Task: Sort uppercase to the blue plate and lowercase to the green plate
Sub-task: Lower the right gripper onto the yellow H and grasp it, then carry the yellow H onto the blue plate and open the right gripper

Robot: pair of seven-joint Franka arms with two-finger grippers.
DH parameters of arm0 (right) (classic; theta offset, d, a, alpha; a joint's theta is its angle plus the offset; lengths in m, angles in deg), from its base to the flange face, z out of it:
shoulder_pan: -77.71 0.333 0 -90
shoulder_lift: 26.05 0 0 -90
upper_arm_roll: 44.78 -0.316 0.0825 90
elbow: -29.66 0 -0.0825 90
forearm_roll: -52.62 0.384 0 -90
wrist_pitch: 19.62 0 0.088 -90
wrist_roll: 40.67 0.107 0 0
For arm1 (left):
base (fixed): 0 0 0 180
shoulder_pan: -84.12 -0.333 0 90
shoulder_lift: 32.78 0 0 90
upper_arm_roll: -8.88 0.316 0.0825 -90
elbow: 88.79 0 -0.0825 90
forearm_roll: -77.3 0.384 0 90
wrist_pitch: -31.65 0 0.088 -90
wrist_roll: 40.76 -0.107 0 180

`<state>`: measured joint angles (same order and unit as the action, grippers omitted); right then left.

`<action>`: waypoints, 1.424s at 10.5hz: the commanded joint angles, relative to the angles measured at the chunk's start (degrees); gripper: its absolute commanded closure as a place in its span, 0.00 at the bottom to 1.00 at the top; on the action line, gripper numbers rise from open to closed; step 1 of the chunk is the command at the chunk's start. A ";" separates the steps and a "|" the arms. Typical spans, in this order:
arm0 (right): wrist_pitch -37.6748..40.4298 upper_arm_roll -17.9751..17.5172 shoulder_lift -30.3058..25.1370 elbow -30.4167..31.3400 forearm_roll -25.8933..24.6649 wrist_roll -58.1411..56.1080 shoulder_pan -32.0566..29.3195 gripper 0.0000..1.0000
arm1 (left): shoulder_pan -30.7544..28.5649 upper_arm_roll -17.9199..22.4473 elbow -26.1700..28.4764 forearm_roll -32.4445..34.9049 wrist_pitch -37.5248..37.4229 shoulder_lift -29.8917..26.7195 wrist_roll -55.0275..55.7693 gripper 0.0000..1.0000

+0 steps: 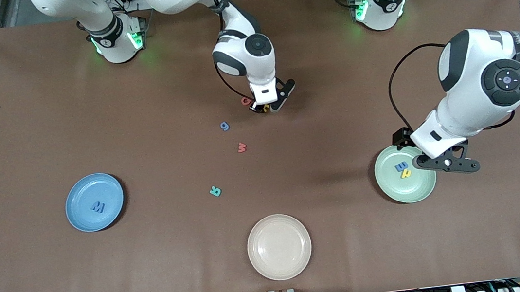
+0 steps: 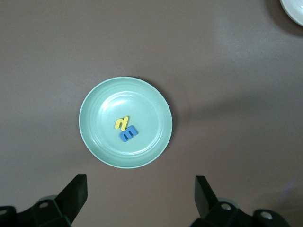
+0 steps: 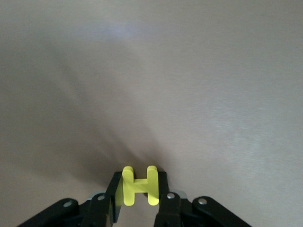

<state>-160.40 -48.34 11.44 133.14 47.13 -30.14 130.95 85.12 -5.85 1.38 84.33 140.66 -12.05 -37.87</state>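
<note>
Currently: yellow H (image 3: 140, 185), upper centre of frame, pinched across its sides in the right hand (image 3: 140, 201); light, soft foam, likely squashes. Left hand (image 2: 141, 195) spread above green plate (image 1: 394, 188), which holds blue m (image 1: 401, 166) and yellow n (image 1: 406, 173). Blue plate (image 1: 77, 216) holds blue W (image 1: 97, 206); cream plate (image 1: 263, 263) bare.

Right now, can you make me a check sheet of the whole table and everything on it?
Surface: brown table, flat.
Job's things: blue W on blue plate; blue m and yellow n on green plate; blue g, red w, teal R, red Q loose mid-table.
Clutter: cream plate, bare.
Grippers: right gripper shut on yellow H; left gripper open above green plate.
Cables: black cable looping by the left arm.
Surroundings: metal frame and orange items behind the table, cables along the front edge.
</note>
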 commanded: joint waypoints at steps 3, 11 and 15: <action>15.23 -0.49 -6.27 -4.15 -0.22 -0.86 -10.14 1.00 | 0.22 -2.40 0.98 -1.32 -0.63 -1.40 0.54 0.00; 29.77 -0.22 -13.58 -6.45 -6.11 -19.68 -43.50 1.00 | 15.76 -8.73 -4.37 -3.16 6.31 8.68 22.05 0.00; 23.73 -0.22 -8.14 -8.74 -9.71 -28.46 -58.57 1.00 | 27.28 -8.21 -10.88 0.08 10.34 18.36 30.68 0.00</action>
<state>-135.07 -47.17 0.07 126.04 39.25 -58.86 74.85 109.79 -14.51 -5.22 82.49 150.08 2.31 -9.13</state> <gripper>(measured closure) 0.665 0.000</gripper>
